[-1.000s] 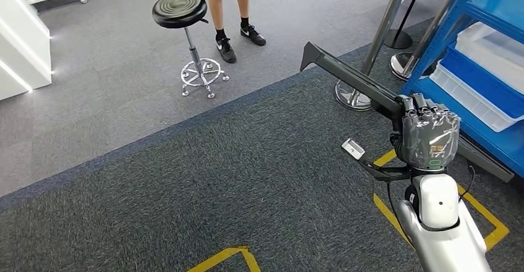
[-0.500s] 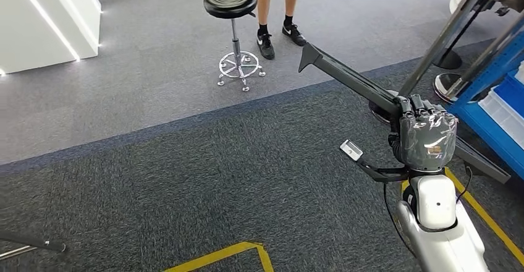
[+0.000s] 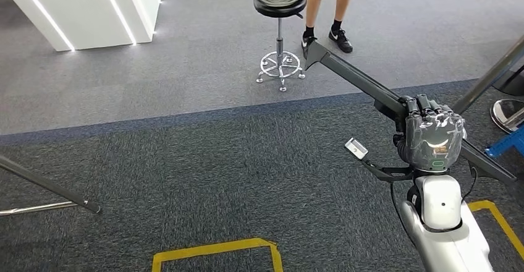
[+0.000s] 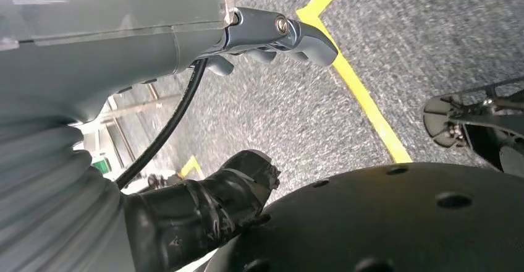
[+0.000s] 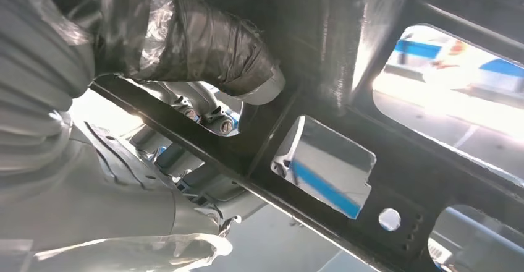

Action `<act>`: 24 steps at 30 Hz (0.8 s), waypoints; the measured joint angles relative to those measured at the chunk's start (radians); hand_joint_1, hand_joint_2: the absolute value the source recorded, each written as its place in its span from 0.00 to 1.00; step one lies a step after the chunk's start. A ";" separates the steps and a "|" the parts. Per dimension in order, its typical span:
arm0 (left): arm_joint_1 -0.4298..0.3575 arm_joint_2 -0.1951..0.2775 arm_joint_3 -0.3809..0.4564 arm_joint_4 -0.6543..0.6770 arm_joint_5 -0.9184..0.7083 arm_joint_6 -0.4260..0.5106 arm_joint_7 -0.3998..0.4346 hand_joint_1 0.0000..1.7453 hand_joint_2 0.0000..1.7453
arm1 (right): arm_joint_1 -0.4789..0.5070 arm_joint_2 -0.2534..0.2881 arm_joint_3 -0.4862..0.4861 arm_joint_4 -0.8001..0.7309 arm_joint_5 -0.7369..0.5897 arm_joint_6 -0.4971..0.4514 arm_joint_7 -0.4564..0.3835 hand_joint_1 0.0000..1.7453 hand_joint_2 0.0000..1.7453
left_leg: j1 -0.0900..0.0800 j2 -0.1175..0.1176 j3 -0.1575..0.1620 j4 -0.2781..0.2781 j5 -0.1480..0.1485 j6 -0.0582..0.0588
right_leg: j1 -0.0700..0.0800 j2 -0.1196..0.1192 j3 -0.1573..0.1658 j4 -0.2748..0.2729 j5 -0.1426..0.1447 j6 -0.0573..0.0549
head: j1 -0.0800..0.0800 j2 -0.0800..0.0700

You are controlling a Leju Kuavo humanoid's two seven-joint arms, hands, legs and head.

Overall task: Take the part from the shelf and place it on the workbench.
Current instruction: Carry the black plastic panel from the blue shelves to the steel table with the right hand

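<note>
Matt black plastic, it seems, on the long part (image 3: pixel 355 77); glossy clear film over the right hand (image 3: pixel 432 137). Coarse grey pile on the carpet (image 3: pixel 204 154). Shiny chrome under the stool (image 3: pixel 280 31), matt black seat. Smooth silver arm (image 3: pixel 442 229).

Ahead of me, open carpet (image 3: pixel 204 154). A stool (image 3: pixel 280 1) and a person's legs (image 3: pixel 327 12) stand near the far tip of the long part (image 3: pixel 352 74); a stanchion base (image 3: pixel 508 112) sits to my right.
</note>
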 joint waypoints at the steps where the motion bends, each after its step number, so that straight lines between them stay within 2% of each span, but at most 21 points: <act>1: 0.000 0.000 0.000 0.000 0.000 0.000 0.000 0.00 1.00 | 0.000 0.000 0.000 0.000 -0.001 0.000 0.000 1.00 1.00 | -0.001 0.022 0.041 -0.072 0.029 0.003 | 0.001 -0.011 0.002 0.000 -0.002 0.002 | 0.000 0.000; 2: -0.001 0.001 0.000 0.000 0.000 0.001 0.000 0.00 1.00 | -0.001 0.000 -0.001 -0.001 -0.001 0.000 0.000 1.00 1.00 | -0.006 0.043 0.078 -0.137 0.050 0.008 | 0.003 -0.022 0.003 0.001 -0.004 0.006 | 0.000 0.000; 3: -0.002 0.001 0.000 0.000 0.000 0.001 0.000 0.00 1.00 | -0.002 -0.001 -0.002 -0.002 -0.002 0.000 0.000 1.00 1.00 | -0.011 0.058 0.100 -0.180 0.061 0.015 | 0.005 -0.032 0.004 0.001 -0.006 0.011 | 0.000 0.000; 4: -0.002 0.001 0.000 0.000 0.000 0.002 0.000 0.00 1.00 | -0.003 -0.002 -0.003 -0.003 -0.002 0.000 0.000 1.00 1.00 | -0.016 0.066 0.110 -0.203 0.064 0.021 | 0.007 -0.043 0.005 0.001 -0.006 0.016 | 0.000 0.000; 6: -0.001 0.002 0.000 0.000 0.000 0.003 -0.001 0.00 1.00 | -0.005 -0.003 -0.005 -0.004 -0.002 0.000 0.000 1.00 1.00 | -0.020 0.040 0.107 -0.211 0.071 0.035 | 0.007 -0.064 0.007 -0.001 -0.008 0.027 | 0.000 0.000; 7: 0.001 0.002 0.000 0.000 0.000 0.003 -0.001 0.00 1.00 | -0.005 -0.003 -0.005 -0.004 -0.002 0.000 0.000 1.00 1.00 | -0.019 0.028 0.109 -0.218 0.075 0.042 | 0.004 -0.055 0.007 0.003 -0.014 0.032 | 0.001 0.000; 9: 0.002 0.001 0.000 0.000 0.000 0.003 -0.001 0.00 1.00 | -0.004 -0.004 -0.005 -0.006 -0.002 0.000 0.000 1.00 1.00 | -0.016 0.006 0.113 -0.230 0.085 0.057 | -0.001 0.001 -0.014 0.059 -0.054 0.036 | 0.001 0.000; 10: 0.001 0.000 0.000 0.000 0.000 0.003 -0.001 0.00 1.00 | -0.004 -0.005 -0.005 -0.006 -0.002 0.000 0.001 1.00 1.00 | -0.016 -0.004 0.113 -0.231 0.087 0.062 | -0.003 0.037 -0.040 0.117 -0.086 0.036 | 0.001 0.000; 11: 0.000 0.000 0.000 0.000 0.000 0.003 -0.001 0.00 1.00 | -0.002 -0.007 -0.005 -0.006 -0.002 0.000 0.001 1.00 1.00 | -0.016 -0.015 0.112 -0.231 0.088 0.065 | -0.003 0.058 -0.072 0.183 -0.118 0.036 | 0.001 0.000; 12: 0.000 0.000 0.000 0.000 0.000 0.003 -0.001 0.00 1.00 | 0.001 -0.008 -0.005 -0.005 -0.002 0.000 0.001 1.00 1.00 | -0.017 -0.030 0.111 -0.229 0.088 0.067 | -0.003 0.068 -0.102 0.241 -0.138 0.036 | 0.001 0.000; 13: -0.001 -0.001 0.000 0.000 0.000 0.003 -0.001 0.00 1.00 | 0.003 -0.009 -0.005 -0.005 -0.002 0.000 0.001 1.00 1.00 | -0.017 -0.045 0.110 -0.227 0.088 0.067 | -0.003 0.073 -0.120 0.272 -0.140 0.037 | 0.001 0.000; 14: -0.001 -0.001 0.000 0.000 0.000 0.003 -0.002 0.00 1.00 | 0.004 -0.009 -0.005 -0.005 -0.002 0.000 0.001 1.00 1.00 | -0.017 -0.061 0.109 -0.223 0.087 0.067 | -0.003 0.075 -0.120 0.264 -0.121 0.037 | 0.001 0.000; 15: -0.001 -0.002 0.000 0.000 0.000 0.003 -0.002 0.00 1.00 | 0.005 -0.009 -0.006 -0.005 -0.002 0.000 0.001 1.00 1.00 | -0.016 -0.076 0.109 -0.218 0.085 0.065 | -0.005 0.079 -0.101 0.220 -0.087 0.037 | 0.001 0.000; 17: 0.000 -0.002 0.000 0.000 0.000 0.003 -0.002 0.00 1.00 | 0.004 -0.009 -0.006 -0.006 -0.002 -0.001 0.001 1.00 1.00 | -0.015 -0.104 0.105 -0.204 0.079 0.058 | -0.008 0.114 -0.044 0.092 -0.024 0.036 | 0.001 0.000; 18: -0.001 -0.002 0.000 0.000 0.000 0.003 -0.002 0.00 1.00 | 0.004 -0.010 -0.006 -0.006 -0.002 -0.001 0.001 1.00 1.00 | -0.015 -0.116 0.100 -0.197 0.077 0.053 | -0.010 0.128 -0.026 0.050 -0.009 0.036 | 0.001 0.000; 19: -0.001 -0.002 -0.001 0.000 0.000 0.003 -0.002 0.00 1.00 | 0.004 -0.010 -0.006 -0.006 -0.001 -0.001 0.001 1.00 1.00 | -0.015 -0.127 0.094 -0.193 0.076 0.048 | -0.010 0.136 -0.018 0.030 -0.005 0.035 | 0.001 0.000; 21: 0.002 -0.001 -0.001 0.000 -0.001 0.003 -0.002 0.00 1.00 | 0.004 -0.011 -0.006 -0.006 -0.001 0.000 0.002 1.00 1.00 | -0.014 -0.145 0.084 -0.192 0.080 0.037 | -0.008 0.119 -0.019 0.025 -0.003 0.027 | 0.001 0.000; 22: 0.004 -0.001 -0.001 0.000 -0.001 0.004 -0.002 0.00 1.00 | 0.004 -0.011 -0.006 -0.006 -0.001 0.000 0.002 1.00 1.00 | -0.014 -0.136 0.081 -0.189 0.078 0.032 | -0.007 0.107 -0.017 0.021 0.000 0.022 | 0.001 0.000; 24: 0.005 0.001 -0.001 0.000 -0.003 0.006 -0.001 0.00 1.00 | 0.002 -0.011 -0.006 -0.008 -0.001 -0.001 0.004 1.00 1.00 | -0.016 -0.079 0.059 -0.145 0.050 0.023 | -0.007 0.083 -0.010 0.010 0.005 0.008 | 0.000 0.000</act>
